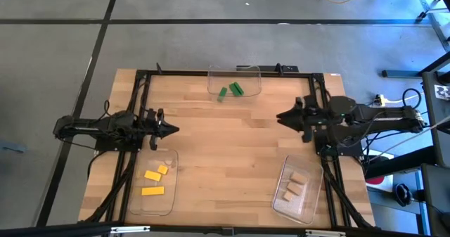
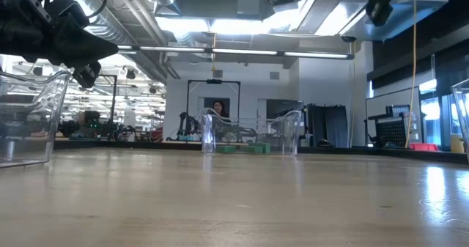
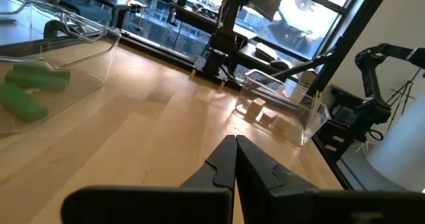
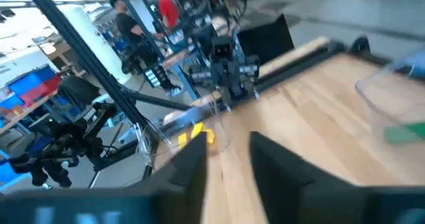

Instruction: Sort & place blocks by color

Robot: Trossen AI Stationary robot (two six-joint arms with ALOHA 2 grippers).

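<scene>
- On the table, yellow blocks (image 1: 154, 179), green blocks (image 1: 231, 91) and tan blocks (image 1: 295, 185) are lying sorted in separate trays.
- Left gripper (image 1: 171, 130) is hovering with jaws pressed together, empty; right gripper (image 1: 280, 117) is hanging part-open, empty.
- Sorting looks finished; likely only retreating remains.

Pale wood table (image 1: 232, 149), smooth with a satin sheen; 3 clear glossy plastic trays (image 1: 298, 188); matt blocks (image 1: 152, 175).

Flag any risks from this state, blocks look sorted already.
1. The right gripper hangs above bare table with its fingers apart and nothing between them; a low sweep toward the far tray could nudge it and scatter the green blocks.
2. The left gripper, shut and empty, sits close to the corner of the tray holding the yellow blocks; retracting low might clip that rim.
3. The tan blocks look safe.
</scene>
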